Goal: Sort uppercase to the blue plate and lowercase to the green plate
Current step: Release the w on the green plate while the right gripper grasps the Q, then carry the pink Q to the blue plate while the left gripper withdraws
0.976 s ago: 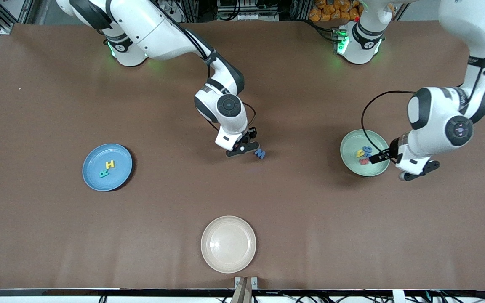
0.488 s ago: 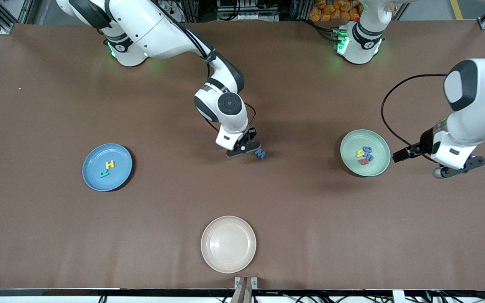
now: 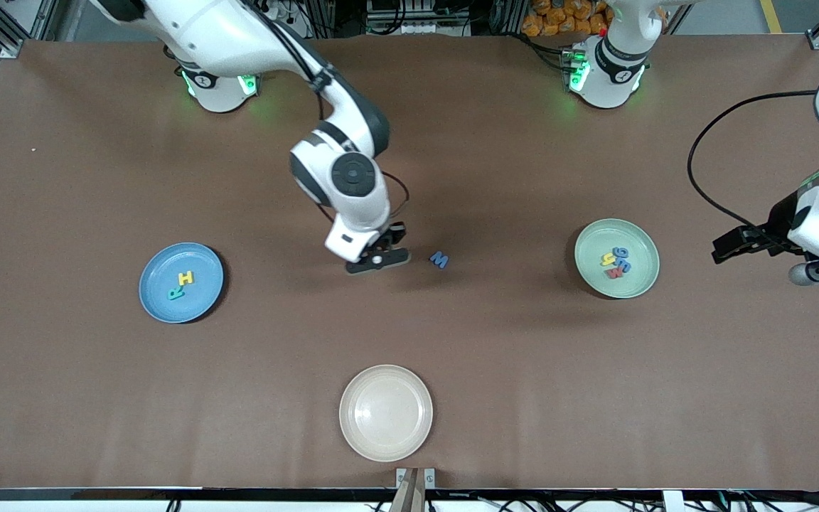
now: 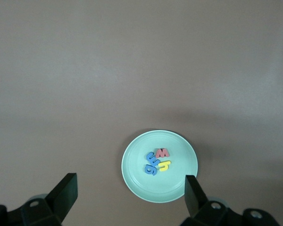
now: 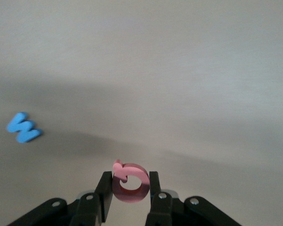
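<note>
A round cream-beige plate (image 3: 386, 413) sits on the brown tabletop (image 3: 82, 398), close to the edge nearest the front camera and about midway between the two arms' ends. Nothing lies in it.

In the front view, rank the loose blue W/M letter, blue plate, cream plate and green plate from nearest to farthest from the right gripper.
From the right gripper, shut on the red Q:
1. Blue W/M letter, beside it on the table.
2. Cream plate, nearest the front camera.
3. Blue plate, toward the right arm's end.
4. Green plate, toward the left arm's end.
</note>
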Robot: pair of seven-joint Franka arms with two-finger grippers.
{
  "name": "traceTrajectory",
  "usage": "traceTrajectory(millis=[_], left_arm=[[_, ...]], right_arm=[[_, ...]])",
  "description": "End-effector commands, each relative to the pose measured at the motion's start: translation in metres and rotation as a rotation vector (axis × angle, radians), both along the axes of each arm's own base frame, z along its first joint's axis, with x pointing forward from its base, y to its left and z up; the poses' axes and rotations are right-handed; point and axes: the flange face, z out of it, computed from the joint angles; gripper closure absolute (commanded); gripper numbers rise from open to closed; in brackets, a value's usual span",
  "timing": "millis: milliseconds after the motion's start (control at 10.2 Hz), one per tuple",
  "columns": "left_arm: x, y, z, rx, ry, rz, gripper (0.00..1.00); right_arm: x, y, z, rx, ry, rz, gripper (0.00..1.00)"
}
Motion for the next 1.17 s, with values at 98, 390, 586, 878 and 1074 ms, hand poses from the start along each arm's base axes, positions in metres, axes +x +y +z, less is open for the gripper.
traceTrajectory(millis=[98,390,586,878,1074], left_arm=[[0.0,0.003,0.039,0.01,-0.008,-0.014,0.0],[0.002,0.006,0.048,0.009,-0.026,-0.015,0.0],[0.003,0.0,0.054,0.007,-0.025,-0.025,0.0],[0.005,-0.012,0.054,0.005,-0.014,-0.043,0.0],[0.004,-0.021,0.053,0.007,-0.011,-0.052,0.0]], right_arm=[[0.014,-0.152,0.032,-0.072,0.164,-0.013,1.0],[0.032,-0.277,0.012,-0.051,0.225,-0.054,1.0],[0.038,-0.345,-0.007,-0.023,0.241,-0.083,1.0],[0.038,-0.391,-0.032,0.006,0.211,-0.082,1.0],[0.043,-0.393,-0.037,0.014,0.178,-0.071,0.95]])
